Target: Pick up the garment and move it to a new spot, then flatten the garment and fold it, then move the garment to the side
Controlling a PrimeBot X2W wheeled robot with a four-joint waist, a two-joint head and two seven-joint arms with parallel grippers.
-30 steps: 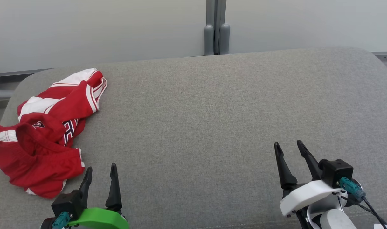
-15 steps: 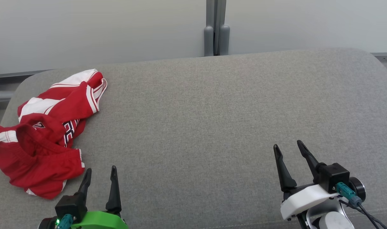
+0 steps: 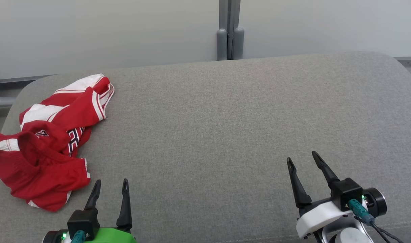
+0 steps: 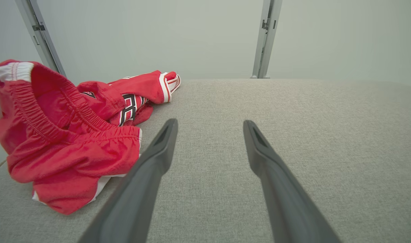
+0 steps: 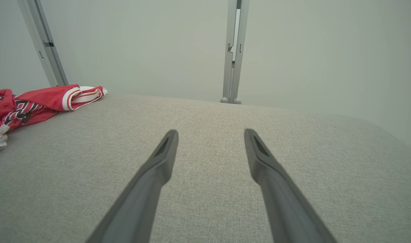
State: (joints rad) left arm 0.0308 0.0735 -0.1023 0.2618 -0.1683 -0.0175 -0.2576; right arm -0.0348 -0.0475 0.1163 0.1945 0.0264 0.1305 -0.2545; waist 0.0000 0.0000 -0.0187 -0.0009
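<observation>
Plainly, the left pincer [image 3: 111, 182] is the one placed for the pickup. In the head view it sits at the lower left of the frame with its two dark fingers spread wide and nothing between them. The red shorts [image 3: 46, 145] lie just up and to the left of its tips, their nearest hem close beside the left finger but not touching it. They are a crumpled heap at the left edge of the grey fabric-covered table [image 3: 208, 118]. Their long axis runs from a white-striped leg end at the upper left of the frame down to a red hem at the lower left, with the gathered elastic waistband bunched in between. In the left wrist view the heap lies on the left side, off the line of the fingers, so I judge the arm would need to swing leftward as well as forward before closing. The right pincer [image 3: 301, 156], at the lower right of the frame, is likewise fully open and holds nothing. It is well apart from the shorts, with the bare middle of the table between them.
</observation>
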